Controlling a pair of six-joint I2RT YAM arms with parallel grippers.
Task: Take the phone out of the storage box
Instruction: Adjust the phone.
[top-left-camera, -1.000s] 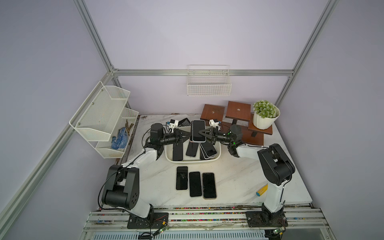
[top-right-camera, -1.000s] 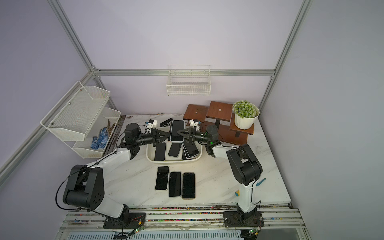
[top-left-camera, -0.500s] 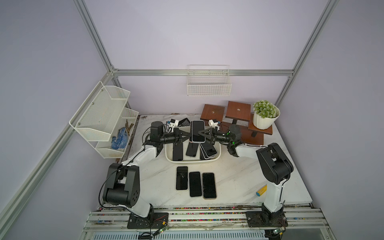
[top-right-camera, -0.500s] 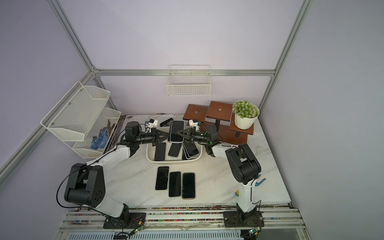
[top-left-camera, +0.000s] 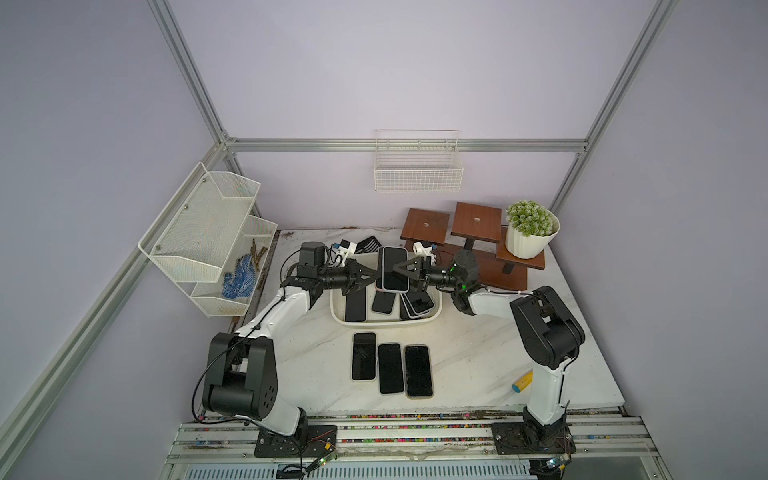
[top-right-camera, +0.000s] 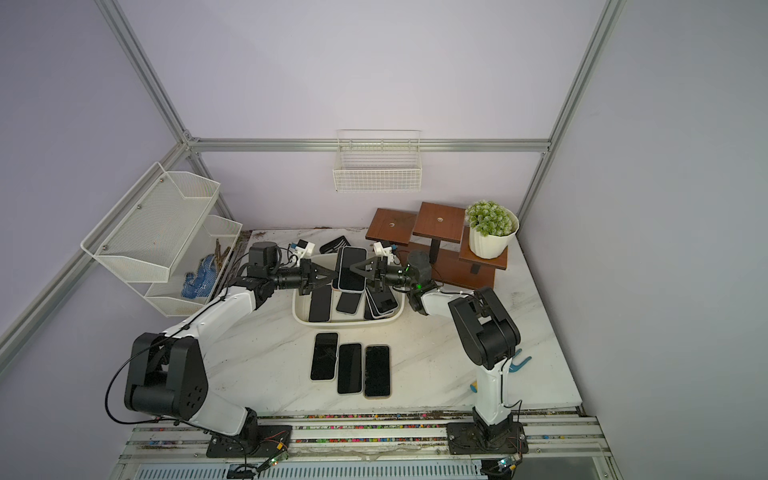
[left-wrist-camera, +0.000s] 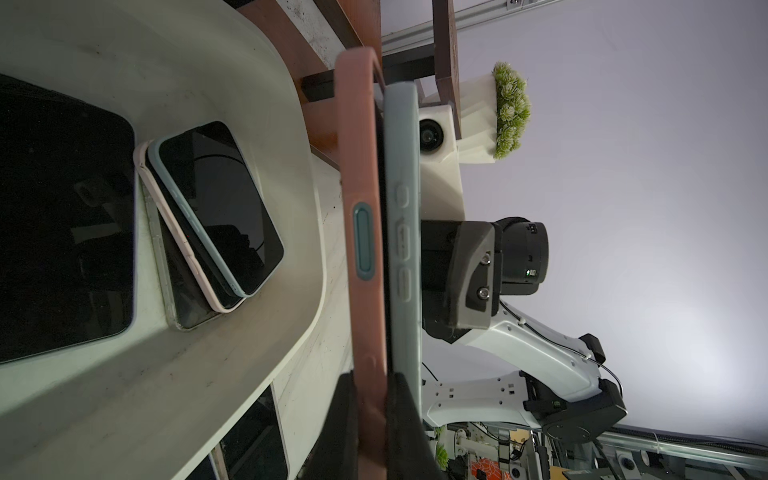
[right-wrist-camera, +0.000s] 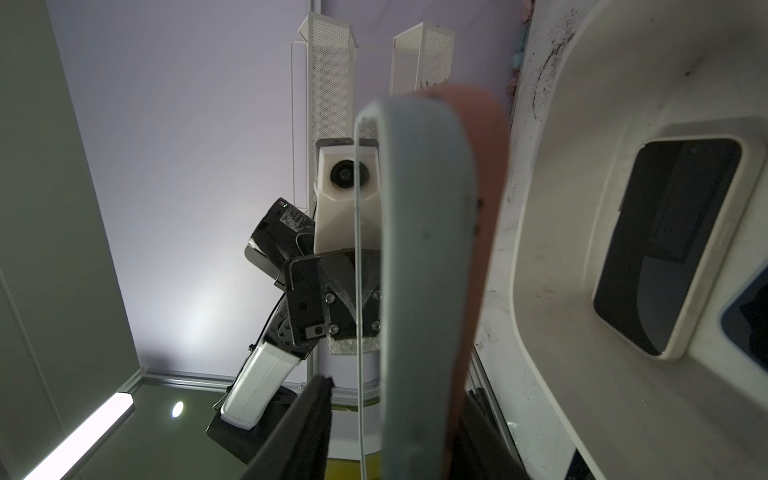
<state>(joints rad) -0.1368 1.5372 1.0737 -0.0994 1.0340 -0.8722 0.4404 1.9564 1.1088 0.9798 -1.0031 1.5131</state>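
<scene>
Now the storage box holds several phones. Above it, the left gripper pinches a pink phone; the right gripper has its jaws apart around it.

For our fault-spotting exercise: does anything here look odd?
Yes. Above the box, two phones are aloft stacked together: a blue phone on a pink phone. The left gripper seems to pinch only the pink phone; the task wants one out.
</scene>
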